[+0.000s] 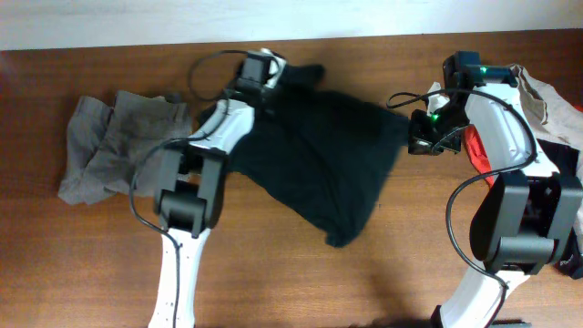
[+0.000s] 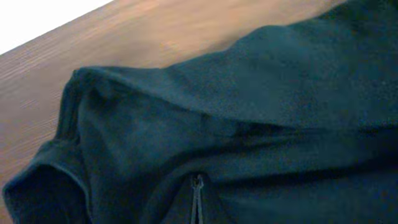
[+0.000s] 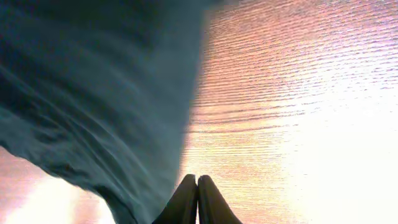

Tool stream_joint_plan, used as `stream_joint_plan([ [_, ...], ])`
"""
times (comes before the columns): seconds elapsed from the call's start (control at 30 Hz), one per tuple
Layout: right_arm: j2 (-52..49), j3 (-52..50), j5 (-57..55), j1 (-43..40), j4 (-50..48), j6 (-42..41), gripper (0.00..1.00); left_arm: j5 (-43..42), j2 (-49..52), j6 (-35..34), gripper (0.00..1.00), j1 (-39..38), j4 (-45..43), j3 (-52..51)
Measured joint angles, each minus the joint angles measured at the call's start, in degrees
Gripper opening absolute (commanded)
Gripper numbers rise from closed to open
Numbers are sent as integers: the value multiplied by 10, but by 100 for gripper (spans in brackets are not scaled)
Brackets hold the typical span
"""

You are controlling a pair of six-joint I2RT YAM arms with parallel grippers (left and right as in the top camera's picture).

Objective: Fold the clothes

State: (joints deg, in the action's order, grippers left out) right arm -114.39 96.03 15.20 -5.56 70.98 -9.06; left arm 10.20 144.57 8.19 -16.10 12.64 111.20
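Observation:
A black T-shirt is spread in the middle of the wooden table, stretched between both arms. My left gripper is shut on its upper left part. In the left wrist view the dark cloth fills the frame around the closed left gripper. My right gripper is at the shirt's right corner. In the right wrist view the right gripper has its fingertips pressed together, and the shirt's edge runs down beside the left finger. Grey trousers lie crumpled at the left.
At the right edge, behind my right arm, is a pile with a beige piece, a red piece and a black piece. Bare wood table shows along the front. A white wall borders the far edge.

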Motion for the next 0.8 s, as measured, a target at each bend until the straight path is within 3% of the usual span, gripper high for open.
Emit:
stream_joint_plan([
  [0.17, 0, 0, 0, 5, 2, 9, 8, 29, 1, -47, 1, 37, 32, 11],
  [0.23, 0, 0, 0, 15, -1, 20, 8, 33, 1, -56, 8, 43, 50, 18],
  [0.33, 0, 0, 0, 44, -6, 34, 13, 41, 1, -65, 24, 42, 98, 40],
  [0.4, 0, 0, 0, 69, -9, 42, 18, 41, 1, -71, 52, 42, 146, 62],
  [0.53, 0, -3, 0, 114, -26, 49, 21, 23, 1, -74, 67, 38, 275, 128],
  [0.67, 0, -40, 1, 139, -63, 50, 21, 8, 0, -78, 67, 35, 418, 214],
  [0.8, 0, -104, 10, 147, -97, 50, 22, -6, -12, -79, 59, 34, 551, 277],
])
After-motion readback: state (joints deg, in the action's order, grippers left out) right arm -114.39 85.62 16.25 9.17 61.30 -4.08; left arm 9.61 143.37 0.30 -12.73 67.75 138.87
